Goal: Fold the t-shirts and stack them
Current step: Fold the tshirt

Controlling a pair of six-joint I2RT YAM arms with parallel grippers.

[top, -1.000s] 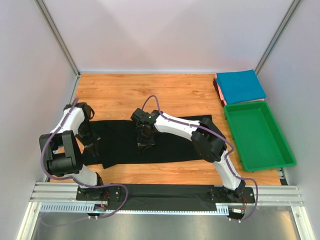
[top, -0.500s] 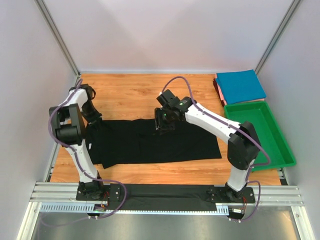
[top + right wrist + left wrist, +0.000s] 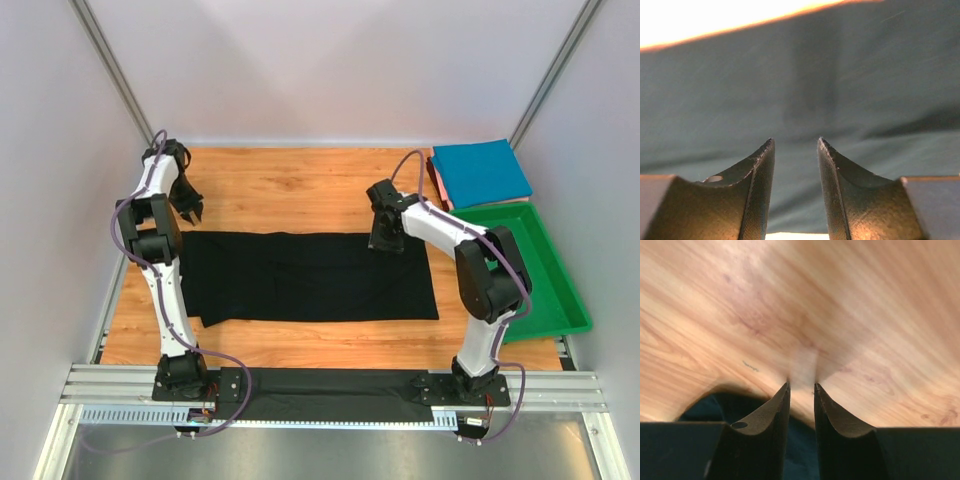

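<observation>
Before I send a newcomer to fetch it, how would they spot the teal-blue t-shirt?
On the wooden table, look to the far right corner, just beyond the green tray. The teal-blue t-shirt lies folded there atop a reddish one; it is the only blue cloth, unlike the black shirt spread mid-table.

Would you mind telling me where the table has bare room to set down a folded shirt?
Bare wood runs along the far side, between the black t-shirt and the back wall, and in a narrower strip at the near edge. The right side is crowded: green tray, teal t-shirt.
</observation>
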